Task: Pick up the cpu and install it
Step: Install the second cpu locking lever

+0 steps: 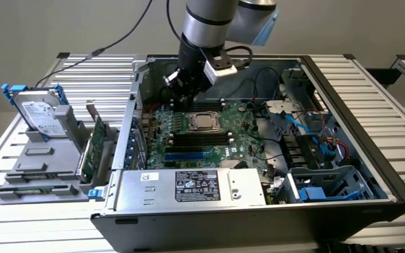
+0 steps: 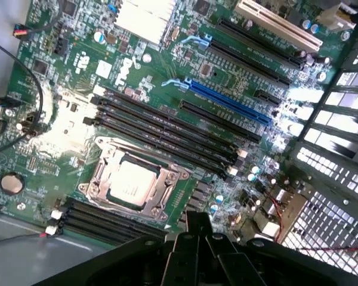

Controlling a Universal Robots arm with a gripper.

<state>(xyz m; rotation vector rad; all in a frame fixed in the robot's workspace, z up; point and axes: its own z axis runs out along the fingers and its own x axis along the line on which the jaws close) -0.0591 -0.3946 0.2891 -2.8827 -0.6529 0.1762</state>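
One cpu (image 1: 202, 122) on view, and we find it already lying flat in its socket on the green motherboard (image 1: 220, 145), silver top up, metal retention frame (image 2: 101, 179) around it. In the wrist view the cpu (image 2: 133, 185) sits square inside that frame, black memory slots (image 2: 167, 128) on one side and a second bank on the other.

Gripper (image 1: 182, 104) hangs over the board inside the open pc case (image 1: 343, 100), just off the cpu toward the exterior view's left and toward the case's far wall. Fingers shut tight, nothing between them; we see no chip in the grip. In the wrist view the gripper (image 2: 197, 229) shows as dark closed tips near the socket's edge, apart from the cpu, not touching it so far as we can tell.

Outside the case, on the exterior view's left: hard drive (image 1: 39, 112) in blue frame, upright in a grey holder, w/ a long green card (image 1: 93, 145) standing beside it. Power supply (image 1: 192, 187) w/ label along the near side of the case.
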